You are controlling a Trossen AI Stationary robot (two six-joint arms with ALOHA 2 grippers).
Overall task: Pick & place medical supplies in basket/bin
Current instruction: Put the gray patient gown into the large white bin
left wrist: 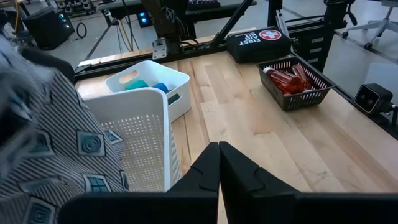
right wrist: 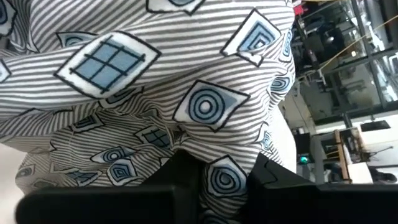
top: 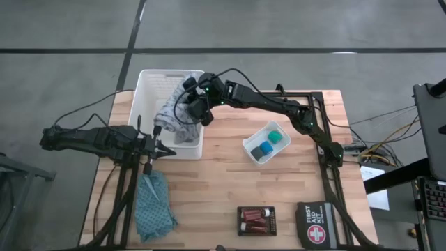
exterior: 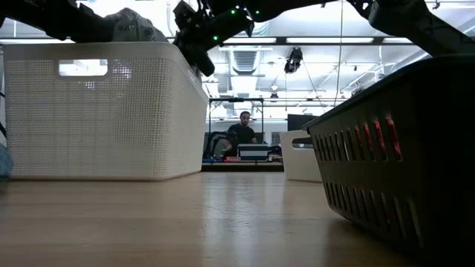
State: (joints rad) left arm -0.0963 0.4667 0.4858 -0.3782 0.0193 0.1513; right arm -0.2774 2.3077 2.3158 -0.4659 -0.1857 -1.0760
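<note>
The grey cloth (right wrist: 155, 93) has thin grey and white stripes, with blue squares, diamonds and swirly rings on it. It is bunched up and hangs over the big white basket (top: 150, 90), drooping down inside it. The right gripper (top: 197, 110) is above the basket, and its 2 dark fingers (right wrist: 180, 171) are pinched nearly closed on a fold of this cloth.

The left gripper (top: 162, 150) is just beside the basket's near wall. Its 2 fingers are pressed tight together and hold nothing.

The teal cloth (top: 153, 206) lies crumpled on the table, near the left gripper. A small white tray (top: 252, 139) holds the blue piece (top: 265, 149) and the green piece (top: 277, 137). The red bottles (left wrist: 289, 78) lie in a small black basket (top: 256, 219).
</note>
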